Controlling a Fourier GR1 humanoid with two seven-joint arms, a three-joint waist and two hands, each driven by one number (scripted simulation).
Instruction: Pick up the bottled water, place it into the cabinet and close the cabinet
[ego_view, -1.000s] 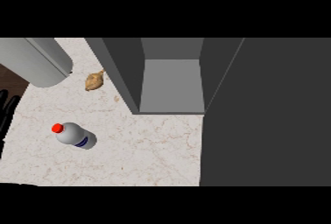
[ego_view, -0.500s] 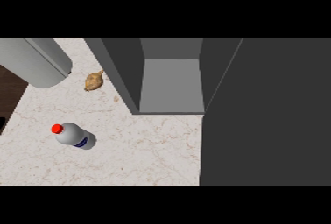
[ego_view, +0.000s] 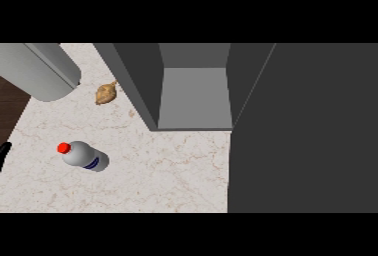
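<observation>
While the bottled water stays put on the marble counter, the left hand — a sliver, finger state unreadable — has retreated to the left edge; cabinet open.

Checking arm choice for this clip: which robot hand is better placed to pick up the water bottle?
Probably the left. A sliver of the left robot hand shows at the left edge, level with the bottle on the counter's left side. The right robot hand is out of view, and the open cabinet fills that side.
</observation>
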